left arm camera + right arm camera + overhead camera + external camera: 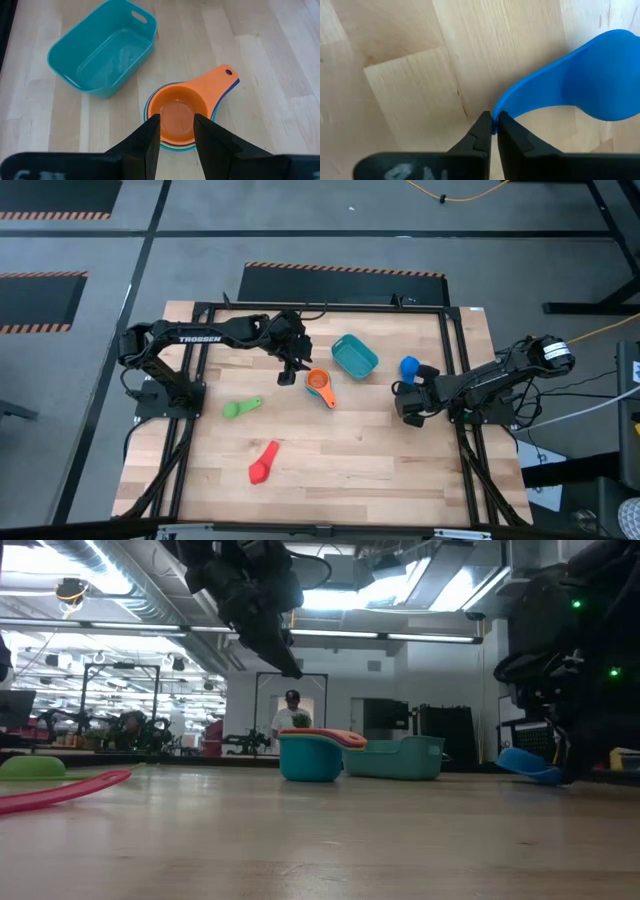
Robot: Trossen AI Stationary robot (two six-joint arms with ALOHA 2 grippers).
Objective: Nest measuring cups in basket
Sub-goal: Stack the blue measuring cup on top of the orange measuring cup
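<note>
Orange cup (176,116) topped a nested stack beside the empty teal basket (355,356) near the table's far edge. Left pincer (176,131) hung open above it; descend centred. Right pincer (493,128) pinched the blue cup's (590,85) handle near the table's right edge.

Your left gripper (287,376) is hovering beside the orange cup stack (319,384); the teal basket (354,356) is sitting just beyond, empty.
</note>
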